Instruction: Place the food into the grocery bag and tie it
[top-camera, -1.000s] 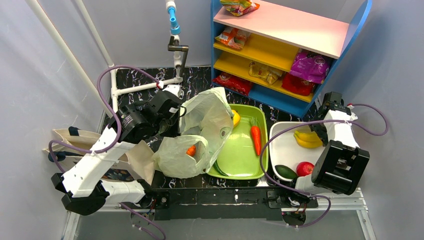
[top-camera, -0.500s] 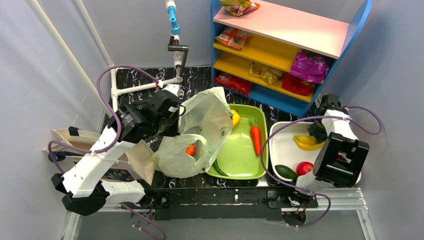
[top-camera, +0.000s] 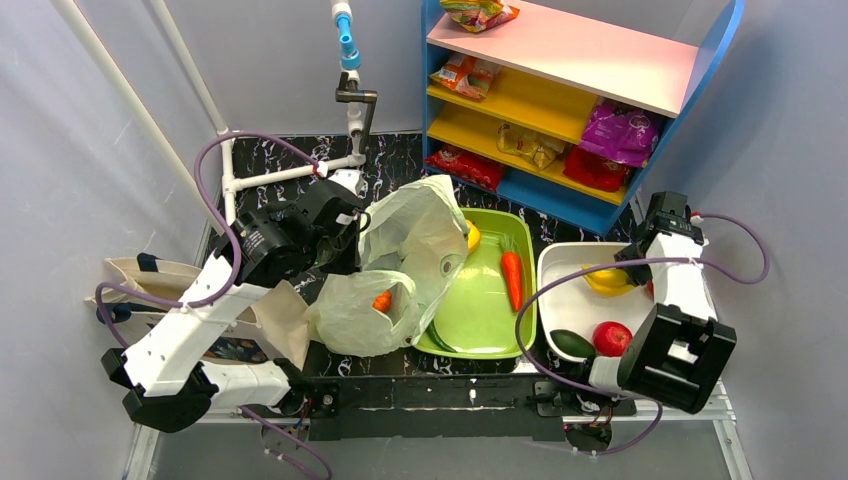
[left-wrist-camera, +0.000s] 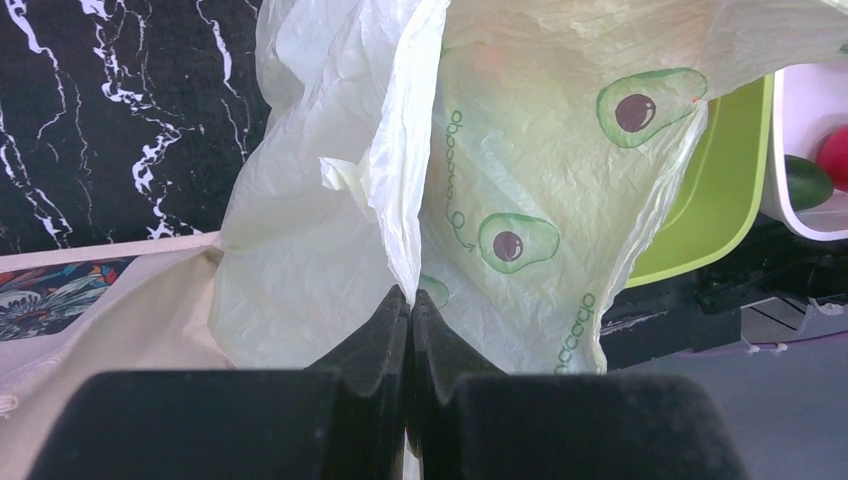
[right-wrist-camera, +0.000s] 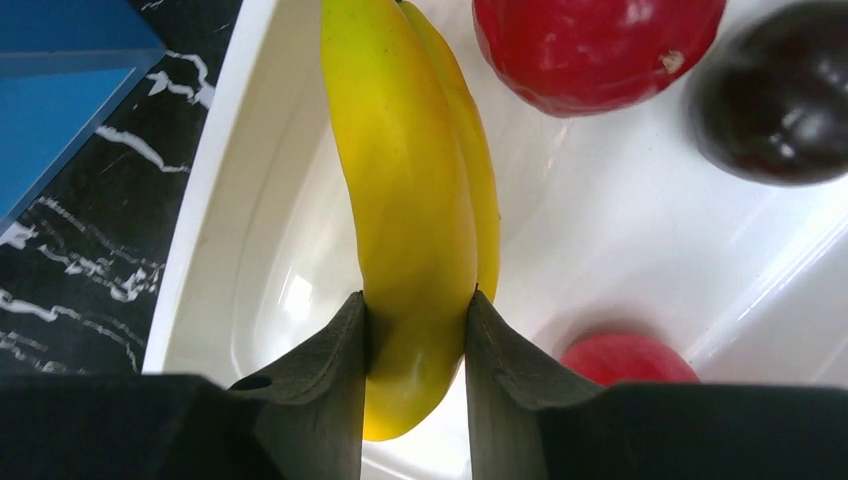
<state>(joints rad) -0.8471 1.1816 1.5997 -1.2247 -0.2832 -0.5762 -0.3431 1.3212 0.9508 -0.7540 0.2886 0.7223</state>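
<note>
- Top view: the left gripper (top-camera: 352, 228) is closed on the upper edge of the thin pale-green plastic grocery bag (top-camera: 405, 250). The bag stands just to the right of it and leans over the lime-green plastic tray (top-camera: 485, 320). A long orange carrot (top-camera: 511, 278) lies in this tray, beyond the bag.
- Top view: the right gripper (top-camera: 622, 272) is down in the white plastic tray (top-camera: 560, 295), at the curved yellow bananas (top-camera: 603, 282). A red round fruit (top-camera: 612, 338) and a dark green fruit (top-camera: 572, 344) lie behind it, toward the arm's base.
- Left wrist view: the black fingers are pressed together, with a fold of the grocery bag pinched between them. The bag rises straight ahead.
- Right wrist view: the jaws are narrow, and both pads touch the sides of the bananas near their end. The bananas stretch ahead. I cannot tell if they are lifted from the white plastic tray.
</note>
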